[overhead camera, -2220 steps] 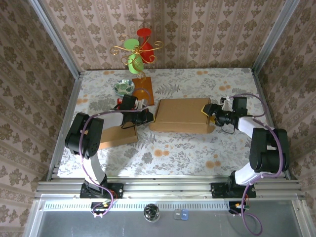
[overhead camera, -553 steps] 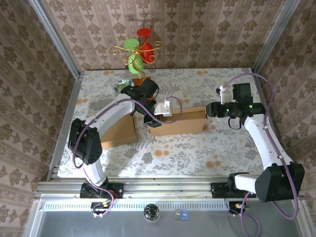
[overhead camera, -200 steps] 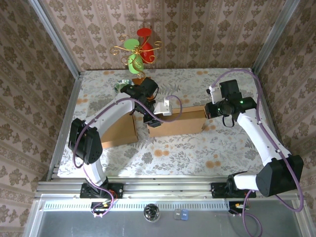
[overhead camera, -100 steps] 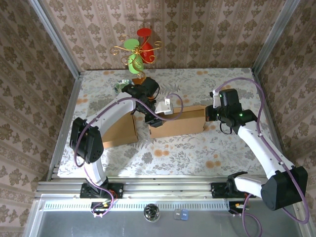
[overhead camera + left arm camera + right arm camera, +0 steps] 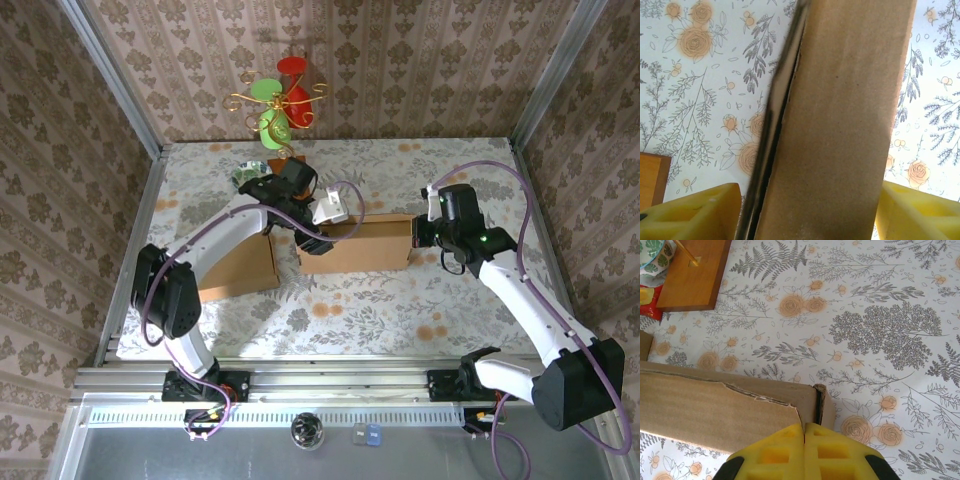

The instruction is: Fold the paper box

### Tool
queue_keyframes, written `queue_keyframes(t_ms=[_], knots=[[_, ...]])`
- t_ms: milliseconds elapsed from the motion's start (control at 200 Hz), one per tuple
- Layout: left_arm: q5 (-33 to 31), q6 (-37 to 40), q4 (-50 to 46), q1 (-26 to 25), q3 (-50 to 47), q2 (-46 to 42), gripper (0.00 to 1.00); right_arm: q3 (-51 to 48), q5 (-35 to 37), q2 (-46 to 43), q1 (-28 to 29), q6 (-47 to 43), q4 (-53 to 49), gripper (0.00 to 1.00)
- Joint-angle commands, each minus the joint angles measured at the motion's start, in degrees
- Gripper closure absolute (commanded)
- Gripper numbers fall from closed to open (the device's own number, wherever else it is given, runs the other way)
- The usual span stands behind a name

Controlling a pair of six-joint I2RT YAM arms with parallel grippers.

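Lying across the middle of the floral-patterned table (image 5: 400, 300), the paper box (image 5: 362, 245) has its long side running from 9 o'clock to 3 o'clock in the overhead view. Its walls stand up and the top is open.

The left gripper (image 5: 312, 243) sits at the box's 9 o'clock end, reached by the left arm arching in from 7 o'clock. From the left wrist, the yellow fingers (image 5: 690, 212) are set wide apart, one on each side of a tall strip of the box's cardboard (image 5: 840, 125). The strip fills the gap between them. I cannot tell whether the pads press on it or merely flank it.

The right gripper (image 5: 420, 234) is at the 3 o'clock end. In the right wrist view its jaws are closed, the two yellow fingertips (image 5: 804, 432) meeting in a single seam and pinching the thin edge of the box's wall. Their tip lies against the box's corner (image 5: 812, 400), where a torn cardboard edge runs off toward 9 o'clock.

A second brown cardboard piece (image 5: 238, 268) lies just beside the box at its 8 o'clock, under the left arm. At 12 o'clock stands a gold wire ornament stand (image 5: 282, 100) with red and green cups, on a wooden base (image 5: 692, 275), with a patterned bowl (image 5: 248, 175) near it.
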Motion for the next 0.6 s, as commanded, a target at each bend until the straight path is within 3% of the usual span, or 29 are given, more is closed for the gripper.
queue_keyframes(t_ms=[0,410,595], knots=[[0.0,-2.7,2.3,0.7,-1.4,-3.2,0.31,-1.3,1.9,-0.8,0.8,1.1,-0.1,1.00],[-0.2,-12.1,10.1,2.3,-5.9,-9.7,0.30,-1.8,2.5,-1.4,1.3,1.6,-0.3,1.00],[-3.9,-17.9,11.4,2.9,-9.2,-15.1,0.34,-1.3,2.3,-1.7,1.4,1.7,-0.3,1.00]])
